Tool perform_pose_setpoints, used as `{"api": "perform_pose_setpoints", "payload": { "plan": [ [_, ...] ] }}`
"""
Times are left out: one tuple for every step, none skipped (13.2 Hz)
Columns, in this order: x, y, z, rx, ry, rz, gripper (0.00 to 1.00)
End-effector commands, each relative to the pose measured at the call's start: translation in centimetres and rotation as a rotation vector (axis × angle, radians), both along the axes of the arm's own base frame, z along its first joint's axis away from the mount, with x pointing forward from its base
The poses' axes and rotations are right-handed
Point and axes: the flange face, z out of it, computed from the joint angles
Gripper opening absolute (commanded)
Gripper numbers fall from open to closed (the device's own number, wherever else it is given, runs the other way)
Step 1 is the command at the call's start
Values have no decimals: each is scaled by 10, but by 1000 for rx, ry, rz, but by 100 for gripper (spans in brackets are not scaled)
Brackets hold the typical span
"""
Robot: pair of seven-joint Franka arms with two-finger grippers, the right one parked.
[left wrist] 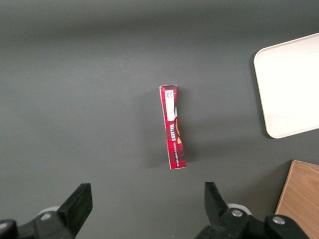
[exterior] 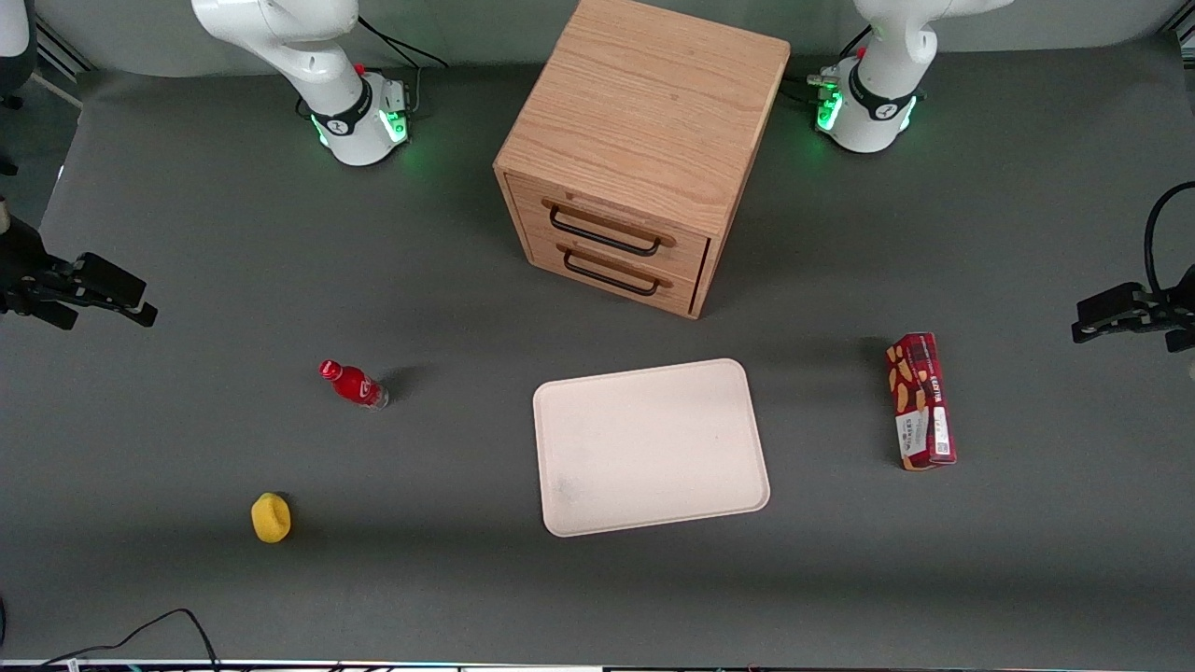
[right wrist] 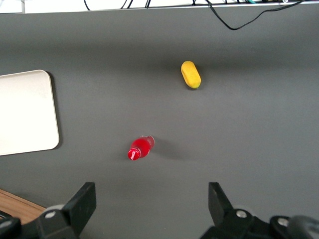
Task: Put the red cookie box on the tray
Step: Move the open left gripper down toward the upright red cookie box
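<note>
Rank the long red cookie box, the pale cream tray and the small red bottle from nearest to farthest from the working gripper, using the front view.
The gripper hangs open at the working arm's end.
1. Red cookie box, beside it.
2. Cream tray, mid-table.
3. Red bottle, toward the parked arm's end.

**Readable text: one brand name only**

From my wrist cam I read "WALKERS" in white letters running lengthwise on the plaid side of the red cookie box (left wrist: 173, 127). The white label patch on the box carries print too small for me to read. In the front view, the lettering on the box (exterior: 920, 400) isn't legible.
</note>
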Motion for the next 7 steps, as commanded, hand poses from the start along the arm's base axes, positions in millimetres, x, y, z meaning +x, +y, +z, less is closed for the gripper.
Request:
{"api": "perform_pose_setpoints", "payload": {
  "plan": [
    [-3,-5,-1,-12,14,-21,100],
    [-3,-5,0,-12,13,-21,100],
    [-3,-7,1,-12,11,-25,100],
    [-2,-9,0,-10,11,-28,100],
    [-2,-16,0,-9,11,-37,100],
    [-2,-24,-3,-9,16,-39,100],
    [0,-27,-6,-7,20,-39,100]
  ]
}}
